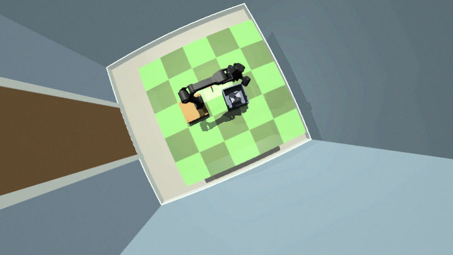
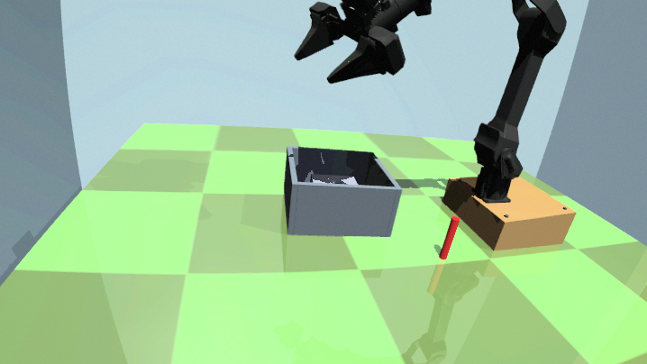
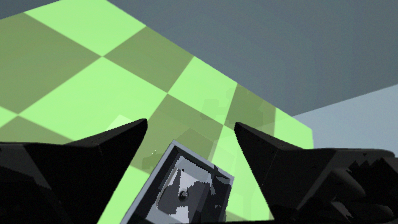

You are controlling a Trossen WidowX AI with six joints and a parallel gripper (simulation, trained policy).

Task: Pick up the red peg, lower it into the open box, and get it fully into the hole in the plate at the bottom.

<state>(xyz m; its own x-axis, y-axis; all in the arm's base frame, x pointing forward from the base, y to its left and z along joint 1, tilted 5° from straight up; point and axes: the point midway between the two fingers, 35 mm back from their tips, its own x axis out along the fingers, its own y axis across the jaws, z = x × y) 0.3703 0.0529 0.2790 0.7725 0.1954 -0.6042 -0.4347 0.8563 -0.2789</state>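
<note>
The red peg [image 1: 211,86] [image 2: 449,238] stands upright on the checkered floor, outside the box and near the arm's base. The grey open box [image 1: 225,99] [image 2: 343,210] [image 3: 203,159] stands on the floor. The pale plate [image 3: 188,176] shows at its bottom in the wrist view, patched with shadow, with a small dark hole [image 3: 183,195]. My gripper [image 2: 313,69] [image 3: 192,124] is wide open, with nothing between its fingers. It hangs high above the floor, well above the box's height and away from the peg. The peg is not in the wrist view.
The arm's orange-brown base block [image 1: 191,112] [image 2: 533,204] stands beyond the peg from the box. The box's walls rise on all four sides around the plate. A low pale border [image 1: 148,158] surrounds the checkered floor.
</note>
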